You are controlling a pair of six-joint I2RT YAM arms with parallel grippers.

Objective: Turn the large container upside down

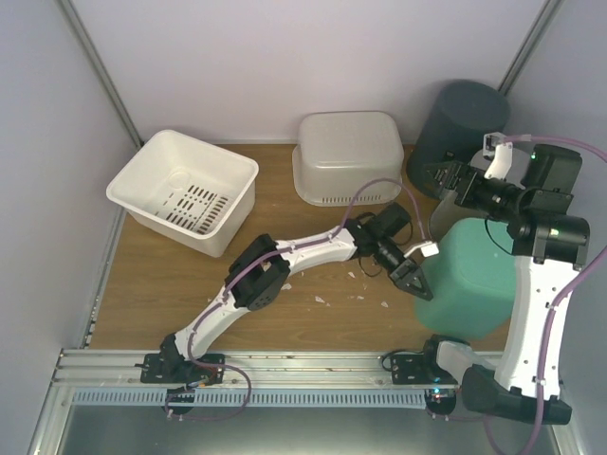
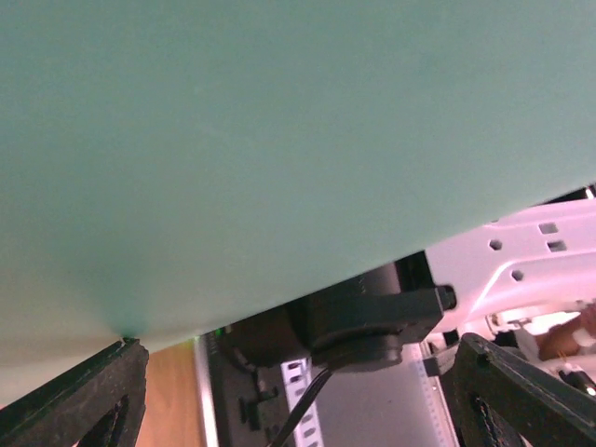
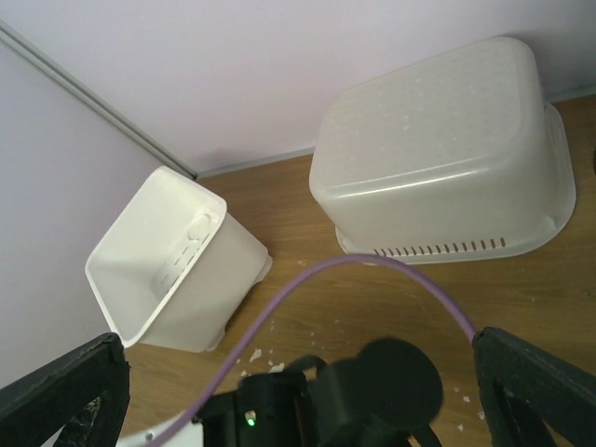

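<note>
Containers, overhead view: five stand on the wooden counter (image 1: 313,256). A white basket (image 1: 180,190) with a slotted floor sits upright and empty at the left. A pale tub (image 1: 346,156) lies upside down at the back centre. A dark grey bin (image 1: 460,118) stands in the back right corner, with a lighter grey one in front of it. The green container (image 1: 479,275), the task's object, is at the right near the front, with a closed face turned up and no opening visible. White flecks (image 1: 365,282) dot the wood; pale walls enclose three sides, and a metal rail (image 1: 285,365) runs along the near edge. The left arm (image 1: 275,265) reaches diagonally rightward, low over the counter, with the left gripper (image 1: 414,278) at the green container's left side. The right arm (image 1: 531,313) rises from its base, its wrist bent leftward; the right gripper (image 1: 446,180) sits above the counter between the green container and the grey bin.

Left wrist view: the green wall fills the upper part of the frame. The fingers (image 2: 79,400) stand far apart at the lower corners; the jaws are wide open and grip nothing.

Right wrist view: the upright basket and the inverted tub lie below, well apart. The jaws are fully spread and empty.
</note>
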